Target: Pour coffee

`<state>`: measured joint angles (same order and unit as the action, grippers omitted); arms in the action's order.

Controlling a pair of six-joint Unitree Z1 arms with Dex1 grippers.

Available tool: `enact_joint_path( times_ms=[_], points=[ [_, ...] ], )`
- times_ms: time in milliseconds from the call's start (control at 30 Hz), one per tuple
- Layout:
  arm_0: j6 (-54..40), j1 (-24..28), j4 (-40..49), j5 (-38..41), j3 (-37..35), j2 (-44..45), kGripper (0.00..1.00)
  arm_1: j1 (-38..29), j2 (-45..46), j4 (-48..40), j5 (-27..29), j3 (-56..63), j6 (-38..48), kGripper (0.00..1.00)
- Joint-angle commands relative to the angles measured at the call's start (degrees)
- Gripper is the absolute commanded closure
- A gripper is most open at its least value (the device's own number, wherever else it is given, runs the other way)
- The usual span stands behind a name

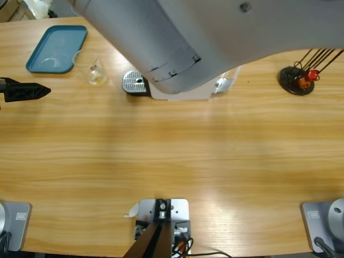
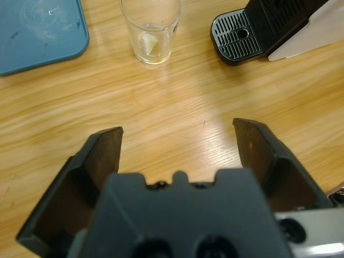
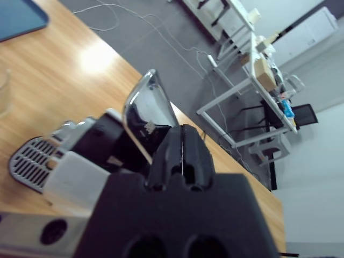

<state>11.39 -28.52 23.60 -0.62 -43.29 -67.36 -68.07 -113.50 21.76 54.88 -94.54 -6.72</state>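
**Glass by the drip tray, arms clear of it**

Glass point(image 1: 93, 69) stands upright on table point(image 1: 177, 156), betw. blue tray point(image 1: 56, 48) and coffee machine's drip tray point(image 1: 134, 82), just beside the blue tray's corner. Only a small pale residue at the bottom of the glass; can't tell if it is coffee. Coffee machine point(image 3: 80, 161) mostly hidden under a big silver arm in high view. Left hand point(image 2: 177, 140) wide open, holding nothing, low over bare table, glass well ahead of it. Right hand point(image 3: 183, 156) closed, jaws together w/ nothing betw. them, just above the machine's chrome lever point(image 3: 145, 107). Black stand w/ thin rods point(image 1: 296, 79) far side of the machine from the glass.
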Motion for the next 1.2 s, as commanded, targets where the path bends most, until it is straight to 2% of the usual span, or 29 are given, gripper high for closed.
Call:
enact_joint_path(
  times_ms=[33,433,1200],
  points=[
    [-1.0,-0.4,-0.7,1.0,1.8,-2.1,0.110,-1.9,-8.4,1.2,-4.0,0.6,0.7,1.000],
    [-1.0,-0.4,-0.6,1.3,1.9,-1.9,0.110,1.8,-10.2,1.4,-2.9,0.7,1.2,1.000],
    [-1.0,-0.4,-0.6,1.4,1.6,-2.7,0.110,-0.1,-14.5,2.6,-4.7,3.7,11.2,1.000]
  ],
)
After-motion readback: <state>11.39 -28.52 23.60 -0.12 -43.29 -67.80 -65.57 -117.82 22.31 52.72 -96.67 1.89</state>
